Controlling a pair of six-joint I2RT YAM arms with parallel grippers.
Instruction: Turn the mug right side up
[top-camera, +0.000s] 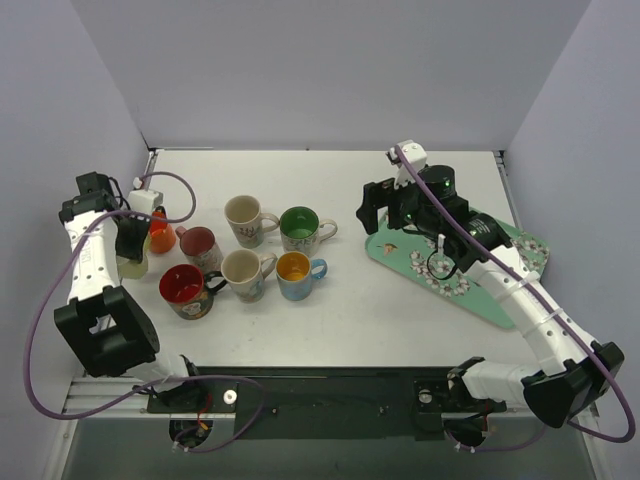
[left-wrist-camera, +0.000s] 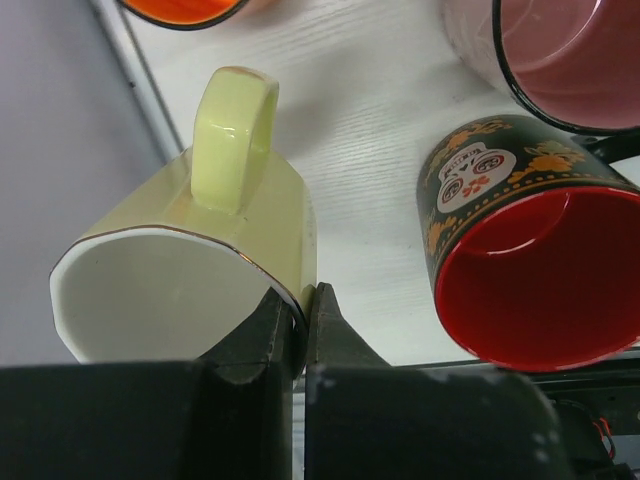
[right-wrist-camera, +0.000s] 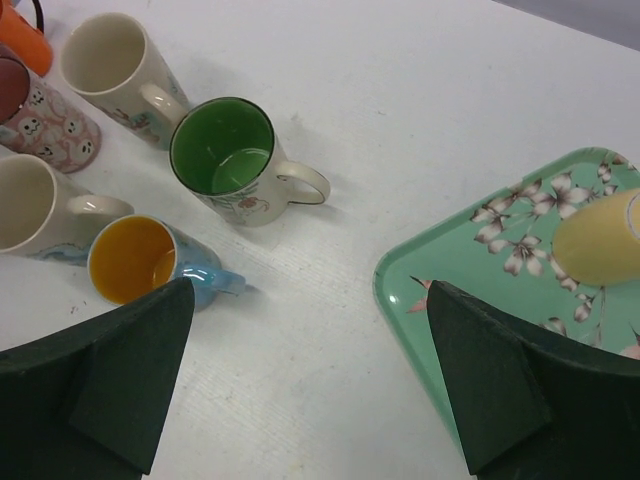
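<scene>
A pale yellow-green mug (left-wrist-camera: 225, 215) is at the table's left edge, its white inside facing the left wrist camera and its handle toward the far side. My left gripper (left-wrist-camera: 305, 292) is shut on the mug's rim, one finger inside and one outside. In the top view the gripper (top-camera: 131, 243) hangs over this mug (top-camera: 130, 264). I cannot tell whether the mug rests on the table. My right gripper (right-wrist-camera: 310, 290) is open and empty above bare table, beside the left edge of the green floral tray (right-wrist-camera: 450, 260); it also shows in the top view (top-camera: 378, 207).
Upright mugs stand mid-left: orange (top-camera: 160, 235), pink (top-camera: 198, 245), black with red inside (top-camera: 185, 290), two cream (top-camera: 243, 217) (top-camera: 243, 272), green inside (top-camera: 300, 227), blue with orange inside (top-camera: 295, 273). A pale yellow rounded object (right-wrist-camera: 600, 240) lies on the tray (top-camera: 500, 290).
</scene>
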